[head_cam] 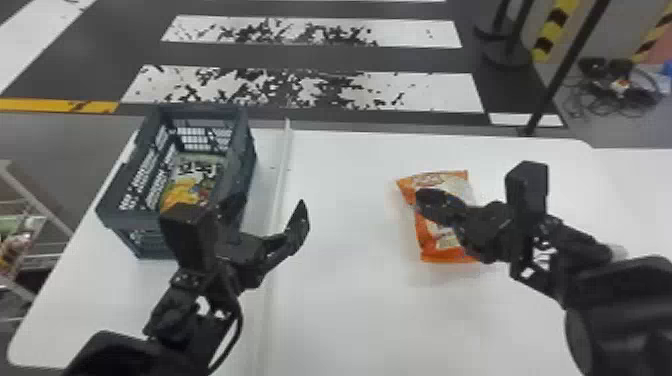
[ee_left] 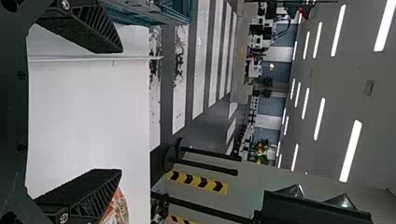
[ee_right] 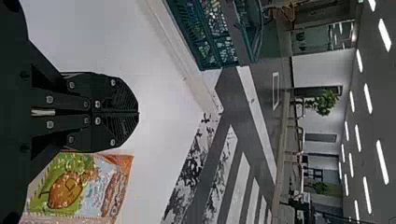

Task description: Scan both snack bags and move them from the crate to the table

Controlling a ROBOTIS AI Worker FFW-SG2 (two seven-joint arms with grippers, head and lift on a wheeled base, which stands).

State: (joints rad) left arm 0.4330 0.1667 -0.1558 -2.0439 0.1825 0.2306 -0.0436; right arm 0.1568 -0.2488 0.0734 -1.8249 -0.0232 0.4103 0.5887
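Note:
In the head view my left gripper [head_cam: 269, 204] stands open at the near right of the crate [head_cam: 250, 145]. Its two fingers are wide apart in the left wrist view [ee_left: 122, 112], with nothing between them. A green and yellow snack bag [head_cam: 192, 182] lies inside the crate. The other snack bag, orange [head_cam: 434, 240], lies on the table [head_cam: 350, 200], partly hidden by my right gripper [head_cam: 424, 201] above it. The right wrist view shows that gripper [ee_right: 137, 113] shut on nothing, fingertips together, with the orange bag [ee_right: 77, 186] beside it.
A raised white strip [head_cam: 280, 185] runs along the tabletop between the crate and the orange bag. Past the table's far edge, a black post [head_cam: 565, 70] stands at the right. A rack [head_cam: 30, 220] is on the floor at the left.

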